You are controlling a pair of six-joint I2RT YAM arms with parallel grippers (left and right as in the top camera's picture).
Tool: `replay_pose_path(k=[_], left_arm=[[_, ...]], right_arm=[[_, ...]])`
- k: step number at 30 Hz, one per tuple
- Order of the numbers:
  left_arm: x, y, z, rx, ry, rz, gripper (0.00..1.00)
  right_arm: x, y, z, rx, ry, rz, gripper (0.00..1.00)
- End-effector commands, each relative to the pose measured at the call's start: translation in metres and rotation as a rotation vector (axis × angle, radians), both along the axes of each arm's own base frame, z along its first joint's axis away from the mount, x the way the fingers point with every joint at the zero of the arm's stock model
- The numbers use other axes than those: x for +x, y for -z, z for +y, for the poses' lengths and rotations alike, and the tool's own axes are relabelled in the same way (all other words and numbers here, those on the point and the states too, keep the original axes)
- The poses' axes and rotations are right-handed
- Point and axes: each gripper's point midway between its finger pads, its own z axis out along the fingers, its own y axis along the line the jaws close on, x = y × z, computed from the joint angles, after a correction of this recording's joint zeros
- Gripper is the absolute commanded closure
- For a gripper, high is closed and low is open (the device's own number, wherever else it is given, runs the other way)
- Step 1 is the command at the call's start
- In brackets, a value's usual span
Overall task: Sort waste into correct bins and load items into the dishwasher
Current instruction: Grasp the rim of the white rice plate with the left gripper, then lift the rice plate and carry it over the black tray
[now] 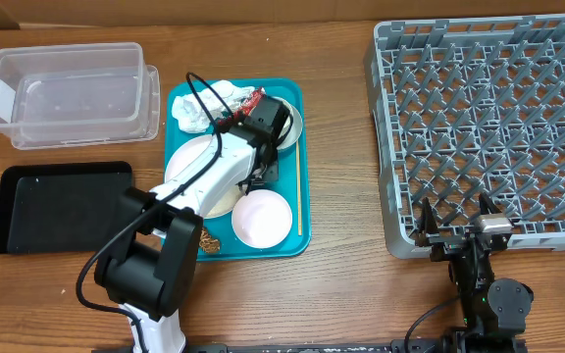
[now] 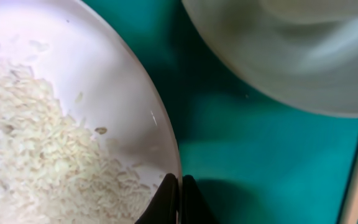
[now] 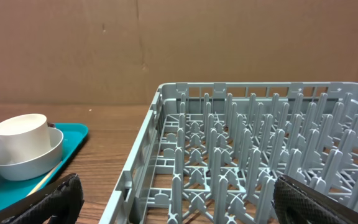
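A white plate of rice [image 1: 186, 165] lies on the teal tray [image 1: 300, 147]. My left gripper [image 1: 253, 179] is shut on the plate's right rim; the left wrist view shows the black jaws [image 2: 179, 194] pinching the rim beside the rice [image 2: 36, 149]. A white bowl [image 1: 261, 218] sits next to the plate. A second bowl holding a cup [image 1: 290, 126] is at the tray's back right and shows in the right wrist view [image 3: 23, 152]. My right gripper [image 1: 454, 233] is open and empty at the front edge of the grey dish rack [image 1: 388, 147], jaws wide [image 3: 179, 199].
Crumpled paper [image 1: 196, 106] and a red wrapper [image 1: 251, 101] lie at the tray's back. A chopstick [image 1: 299, 201] lies along its right edge and brown scraps [image 1: 211, 241] at its front left. A clear plastic bin [image 1: 67, 93] and a black tray [image 1: 57, 206] stand at the left.
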Motion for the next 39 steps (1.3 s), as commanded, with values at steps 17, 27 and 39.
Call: replay_pose_path(k=[17, 27, 39], left_arm=[[0.028, -0.095, 0.013, 0.124, -0.042, -0.084, 0.96], [0.027, -0.124, 0.032, 0.225, -0.059, -0.105, 0.96], [0.031, -0.138, 0.107, 0.263, -0.249, -0.066, 0.96]], right_arm=[[0.000, 0.002, 0.001, 0.003, -0.002, -0.004, 0.00], [0.000, 0.001, 0.001, 0.003, -0.002, -0.004, 0.00], [0.000, 0.002, 0.001, 0.003, -0.002, -0.004, 0.00]])
